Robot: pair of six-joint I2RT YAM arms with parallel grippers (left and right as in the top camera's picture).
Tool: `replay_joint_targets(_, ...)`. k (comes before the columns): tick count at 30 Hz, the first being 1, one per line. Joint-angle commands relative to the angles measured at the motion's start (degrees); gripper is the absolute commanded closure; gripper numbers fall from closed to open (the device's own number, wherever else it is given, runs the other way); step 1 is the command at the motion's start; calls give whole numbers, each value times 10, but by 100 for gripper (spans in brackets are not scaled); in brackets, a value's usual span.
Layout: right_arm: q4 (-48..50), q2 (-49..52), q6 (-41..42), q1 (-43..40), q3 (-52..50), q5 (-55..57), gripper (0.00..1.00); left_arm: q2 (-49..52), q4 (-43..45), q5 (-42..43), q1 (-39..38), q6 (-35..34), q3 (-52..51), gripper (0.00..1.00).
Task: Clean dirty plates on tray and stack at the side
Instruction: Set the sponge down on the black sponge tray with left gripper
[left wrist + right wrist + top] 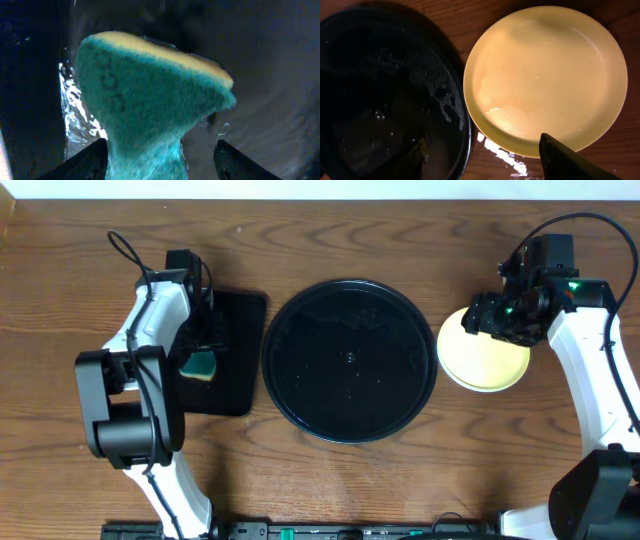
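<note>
Right of tray (320,385), yellow plate (492,365) just beside rim; right pincer (480,320) released above; left pincer (161,157) released astride sponge (150,85).

Both arms are built of smooth white shells joined by chunky black cylindrical joints. The left arm (150,330) carries a thin black cable (125,250) looping off its upper link. The right arm (590,370) has an arching black cable (575,218) and a small green light (573,285). The left tool (203,345) and right tool (478,318) end in matte black wedge-shaped fingers (565,160).
</note>
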Motion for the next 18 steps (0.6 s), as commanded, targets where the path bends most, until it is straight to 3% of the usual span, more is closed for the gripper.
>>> replay_joint_targets(1,-10,-8,-9,4,10,1,31,-80,-10,-1,0,-18,31,27)
replay_joint_targets(12,-116,-38,-41,4,147,3,36,-335,-31,-1,-32,-78,31,21)
replay_joint_targets(13,-128,-48,-51,3,167,3,27,-351,-29,-1,-32,-84,31,19)
replay_joint_targets(14,-138,-58,-62,3,186,3,1,-365,-28,-1,-32,-87,31,19)
replay_joint_targets(18,-191,-113,-73,3,251,3,1,-405,-30,-2,-32,-87,31,18)
